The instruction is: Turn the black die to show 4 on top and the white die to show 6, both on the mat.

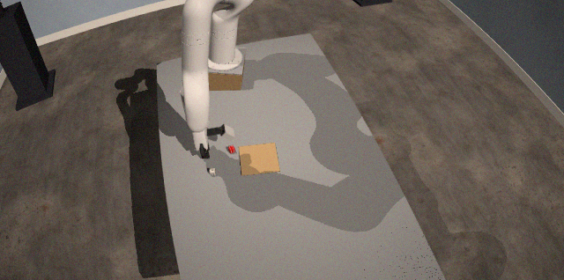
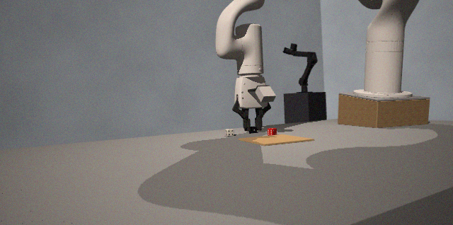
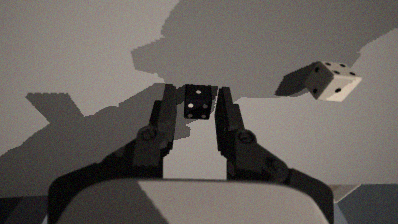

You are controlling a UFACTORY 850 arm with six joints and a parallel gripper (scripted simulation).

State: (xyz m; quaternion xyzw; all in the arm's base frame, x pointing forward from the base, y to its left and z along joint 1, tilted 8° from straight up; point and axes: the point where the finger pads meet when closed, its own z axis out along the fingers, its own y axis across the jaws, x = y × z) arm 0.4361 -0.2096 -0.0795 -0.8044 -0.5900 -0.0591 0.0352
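Gripper straddled black die at frame center, fingers apart, not clamping. Should close squarely on side faces. White die sat upper right, off mat.

Black die, white die, red die — all apparently off the tan mat.
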